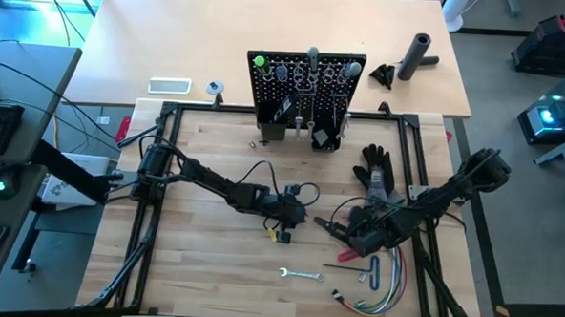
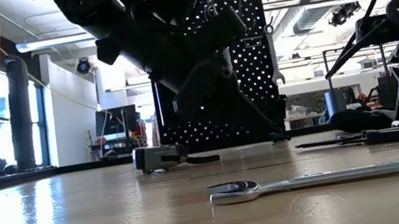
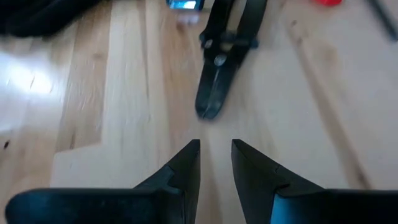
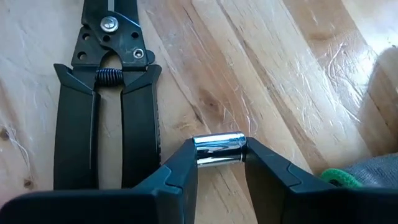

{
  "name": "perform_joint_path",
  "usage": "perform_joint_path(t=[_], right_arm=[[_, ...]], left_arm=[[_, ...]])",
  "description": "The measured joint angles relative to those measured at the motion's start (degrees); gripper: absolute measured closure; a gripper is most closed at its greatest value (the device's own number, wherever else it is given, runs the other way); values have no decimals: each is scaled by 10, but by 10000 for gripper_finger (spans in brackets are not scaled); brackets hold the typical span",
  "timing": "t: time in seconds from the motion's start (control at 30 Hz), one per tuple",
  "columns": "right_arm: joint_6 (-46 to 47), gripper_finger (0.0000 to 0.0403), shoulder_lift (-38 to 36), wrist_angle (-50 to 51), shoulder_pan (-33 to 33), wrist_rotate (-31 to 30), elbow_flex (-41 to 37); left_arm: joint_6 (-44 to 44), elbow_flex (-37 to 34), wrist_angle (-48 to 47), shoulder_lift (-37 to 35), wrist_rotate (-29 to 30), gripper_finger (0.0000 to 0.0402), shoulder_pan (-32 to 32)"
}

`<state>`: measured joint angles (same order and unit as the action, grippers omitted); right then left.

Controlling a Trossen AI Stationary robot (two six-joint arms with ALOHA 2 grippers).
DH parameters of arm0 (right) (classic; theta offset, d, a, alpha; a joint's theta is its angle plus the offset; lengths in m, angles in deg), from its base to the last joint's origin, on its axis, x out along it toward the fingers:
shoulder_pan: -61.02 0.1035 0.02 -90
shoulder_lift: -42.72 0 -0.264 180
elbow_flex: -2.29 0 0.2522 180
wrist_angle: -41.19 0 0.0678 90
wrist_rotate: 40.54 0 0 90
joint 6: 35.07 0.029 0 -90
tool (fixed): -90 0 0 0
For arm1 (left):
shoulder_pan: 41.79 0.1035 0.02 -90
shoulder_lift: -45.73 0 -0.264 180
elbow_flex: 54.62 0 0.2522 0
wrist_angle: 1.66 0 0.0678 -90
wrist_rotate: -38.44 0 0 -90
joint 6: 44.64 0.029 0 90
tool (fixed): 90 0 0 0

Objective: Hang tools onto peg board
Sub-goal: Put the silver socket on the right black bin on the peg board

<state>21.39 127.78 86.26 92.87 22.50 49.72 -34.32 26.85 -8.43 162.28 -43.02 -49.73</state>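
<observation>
The black peg board (image 1: 305, 78) stands upright at the table's far side, with tools on its hooks. Black pliers (image 1: 327, 224) lie flat on the table between my two grippers. My left gripper (image 3: 216, 146) is narrowly open and empty, just short of the pliers' nose (image 3: 212, 102). My right gripper (image 4: 219, 163) is shut on a small shiny silver socket (image 4: 219, 149), beside the pliers' handles (image 4: 106, 130). A silver wrench (image 1: 298, 273) lies flat nearer the front edge and also shows in the low view (image 2: 334, 176). My right gripper pinches the silver socket's two ends (image 4: 200, 151) between its two fingertips, with the socket lying crosswise between them. The fingers (image 4: 267, 168) slant down toward the table beside the pliers' handles. Whether the socket rests on the wood or is lifted, I cannot tell.
A black glove (image 1: 376, 167) lies to the right of the peg board's base. A bundle of coloured wires (image 1: 378, 277) lies near the front right. A small black-yellow piece is part of my left gripper. A black cylinder (image 1: 416, 54) lies far right.
</observation>
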Motion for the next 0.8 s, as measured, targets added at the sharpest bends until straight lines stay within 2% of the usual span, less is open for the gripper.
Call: perform_joint_path(t=[0.17, 0.43, 0.6, 0.8], right_arm=[[1, 306, -12, 0, 0, -12, 2], [-18, 305, -41, -22, -21, -118, 14], [-91, 305, -42, -87, -64, -162, 14], [-170, 304, -43, -146, -139, -211, 15]], left_arm=[[3, 0, -52, -8, 17, 316, 1], [4, 0, -109, -53, 51, 316, 6], [4, -11, -149, -93, 58, 316, 21], [-27, -61, -176, -149, 58, 316, 43]])
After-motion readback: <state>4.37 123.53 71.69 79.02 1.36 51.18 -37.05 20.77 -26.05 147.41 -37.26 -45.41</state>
